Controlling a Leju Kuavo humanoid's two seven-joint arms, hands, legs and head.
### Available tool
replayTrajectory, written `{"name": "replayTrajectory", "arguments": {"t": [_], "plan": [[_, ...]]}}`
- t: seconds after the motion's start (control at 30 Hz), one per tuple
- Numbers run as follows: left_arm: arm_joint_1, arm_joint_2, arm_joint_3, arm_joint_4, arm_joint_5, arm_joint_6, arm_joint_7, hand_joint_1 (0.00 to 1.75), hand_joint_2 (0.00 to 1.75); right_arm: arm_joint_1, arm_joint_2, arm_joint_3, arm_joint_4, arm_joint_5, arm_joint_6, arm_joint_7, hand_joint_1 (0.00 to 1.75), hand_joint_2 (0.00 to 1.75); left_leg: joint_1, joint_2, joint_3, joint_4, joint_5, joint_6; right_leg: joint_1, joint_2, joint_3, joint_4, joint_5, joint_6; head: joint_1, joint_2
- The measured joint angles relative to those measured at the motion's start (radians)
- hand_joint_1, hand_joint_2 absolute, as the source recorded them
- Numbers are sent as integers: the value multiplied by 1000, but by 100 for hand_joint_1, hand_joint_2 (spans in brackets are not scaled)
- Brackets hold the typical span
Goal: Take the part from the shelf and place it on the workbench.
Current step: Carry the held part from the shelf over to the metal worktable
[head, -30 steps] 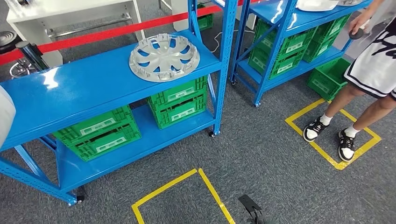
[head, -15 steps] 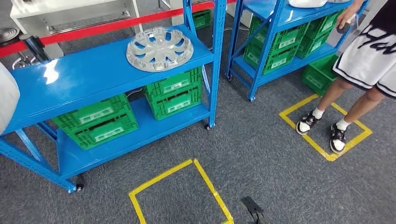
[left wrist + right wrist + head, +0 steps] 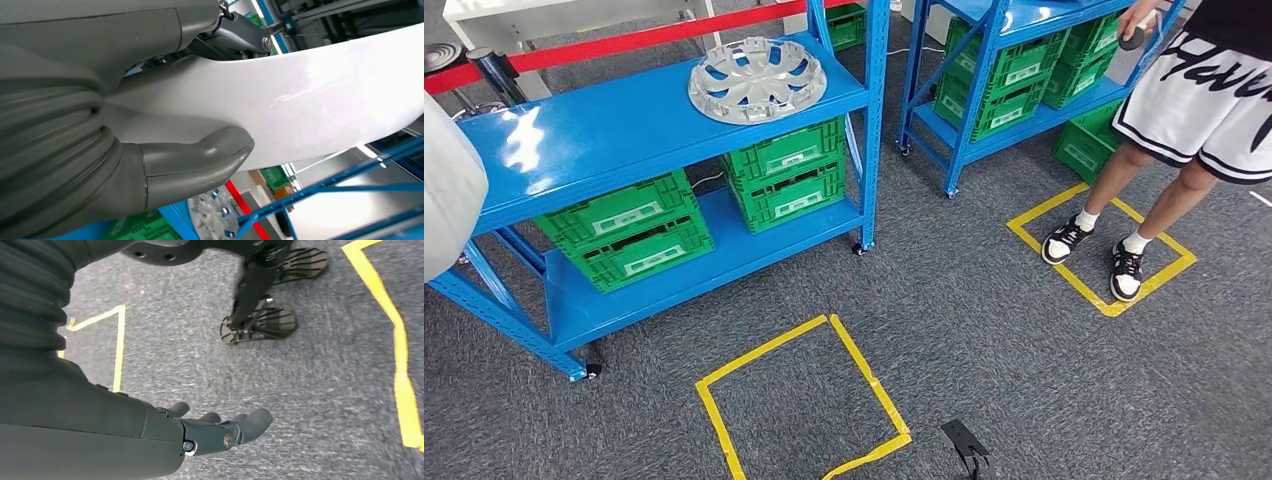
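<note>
A large white curved part [image 3: 325, 95] is gripped by my left hand [image 3: 100, 150], the grey thumb [image 3: 200, 160] pressed on one face and the darker fingers on the other. In the head view a rounded edge of this white part [image 3: 444, 190] shows at the far left, in front of the blue shelf [image 3: 624, 130]. My right hand [image 3: 215, 430] hangs over the grey carpet, its fingers stretched out and holding nothing.
A silver hubcap [image 3: 757, 80] lies on the blue shelf's top board, with green crates [image 3: 629, 240] below. A second blue shelf [image 3: 1014, 20] stands to the right, beside a person [image 3: 1194, 90] standing in a yellow taped square [image 3: 1104, 250]. Another yellow square [image 3: 799, 400] marks the floor nearby.
The whole head picture has shifted, so the camera has moved: shelves and person now sit higher and further left. More of the white part shows at the left edge.
</note>
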Motion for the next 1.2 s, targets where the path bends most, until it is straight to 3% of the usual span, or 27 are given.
{"name": "replayTrajectory", "arguments": {"t": [0.07,0.1,0.17,0.23,0.27,0.3,0.33,0.37,0.4,0.47,0.53,0.6,0.63,0.67,0.73,0.77,0.8,0.87,0.9,0.93,1.0,1.03,1.1,1.13,1.2], "plan": [[-9,2,-4,8,9,3,-5,175,175,2,0,-4,0,1,0,-1,0,175,2,0,-2,-1,12,-12,0,-2,-7,-9,10,-12,0,0],[-11,4,-7,11,13,5,-7,175,175,3,1,-6,0,2,0,-1,0,175,3,-1,-7,5,1,-18,-1,-3,-14,-9,19,-20,0,0],[-10,12,-10,14,18,10,-9,175,175,2,2,-8,0,6,0,-3,0,175,7,-5,-28,66,-76,-30,-3,-6,-36,-11,42,-33,-3,0],[-1,20,-11,14,20,15,-10,175,175,2,2,-9,0,8,0,-2,0,175,11,-6,-53,182,-166,-40,-2,-7,-64,-10,66,-37,-5,0],[5,23,-12,14,21,16,-11,175,175,3,2,-10,0,9,-1,-2,0,175,12,-6,-56,233,-182,-42,-2,-7,-79,-9,78,-37,-5,0],[11,24,-12,14,21,17,-11,175,175,3,2,-12,0,10,-1,-2,0,175,12,-6,-49,259,-175,-43,-1,-7,-95,-8,90,-36,-5,0],[16,26,-13,14,21,17,-11,175,175,3,2,-13,0,10,-2,-2,0,175,12,-6,-26,252,-150,-41,-1,-7,-111,-7,103,-34,-5,0],[18,27,-13,13,21,17,-11,175,175,3,2,-13,0,10,-2,-2,0,175,12,-6,13,214,-122,-38,0,-7,-125,-6,114,-32,-4,0],[19,28,-14,11,21,17,-11,175,175,3,2,-14,0,10,-2,-2,0,175,11,-7,64,149,-114,-32,0,-7,-137,-6,125,-29,-4,0],[18,31,-15,3,21,17,-12,175,175,2,2,-14,0,10,-2,-2,0,175,5,-8,156,17,-133,-21,0,-8,-148,-8,144,-20,-3,0],[16,32,-16,-2,21,18,-12,175,175,2,2,-14,0,10,-2,-2,0,175,-3,-9,181,-38,-146,-9,-4,-8,-151,-15,164,-8,-5,0],[15,33,-18,-2,21,18,-12,175,175,4,2,-14,0,10,-2,-2,0,175,-2,-6,166,-45,-123,7,-7,-6,-159,-16,164,4,-10,0],[16,33,-18,-2,21,18,-11,175,175,5,3,-14,0,10,0,-1,0,175,0,-4,157,-49,-110,15,-7,-5,-168,0,139,8,-10,0],[16,32,-19,-2,21,18,-11,175,175,6,3,-14,0,10,1,-1,0,175,3,-3,146,-51,-96,22,-7,-4,-181,34,96,11,-10,0],[16,30,-19,-3,20,19,-10,175,175,6,4,-14,0,10,3,-1,0,175,3,-2,115,-47,-72,28,-8,-3,-212,154,-3,15,-8,0],[16,29,-19,-3,19,20,-10,175,175,5,3,-14,0,10,3,-1,0,175,3,-2,97,-44,-60,28,-8,-3,-221,213,-27,18,-7,0],[17,29,-20,-2,18,22,-9,175,175,5,2,-14,0,10,3,0,0,175,3,-2,78,-41,-49,27,-8,-3,-219,252,-27,20,-7,0],[17,29,-20,-1,17,22,-9,175,175,5,1,-15,0,10,3,2,0,175,6,-2,42,-30,-28,21,-9,-3,-170,233,21,23,-7,0],[17,29,-20,0,18,21,-9,175,175,4,1,-15,0,10,3,3,0,175,8,-3,25,-23,-19,16,-11,-3,-122,177,36,24,-6,0],[16,30,-20,1,18,20,-10,175,175,3,1,-15,0,10,3,3,0,175,8,-3,10,-15,-11,10,-10,-2,-69,106,32,23,-4,0],[8,31,-20,6,19,17,-12,175,175,1,0,-15,0,9,3,1,0,175,5,-3,-6,-4,3,-3,-8,2,-4,6,2,13,1,0],[0,31,-21,11,20,16,-14,175,175,1,0,-15,0,9,3,0,0,175,5,-3,-8,-4,11,-9,-5,3,3,-11,-4,5,2,0],[-14,28,-23,26,21,16,-14,175,175,2,-1,-15,0,10,3,-2,0,175,7,-3,-15,-5,17,-20,-6,2,-11,-11,10,-12,0,0],[-19,28,-23,33,21,17,-13,175,175,2,-2,-15,0,12,3,-3,0,175,9,-5,-22,9,-4,-26,-7,0,-20,-12,21,-21,-1,0],[-22,28,-24,41,20,19,-11,175,175,1,-3,-15,0,16,3,-4,0,175,12,-6,-44,87,-90,-37,-7,-2,-42,-13,43,-34,-3,0]]}}
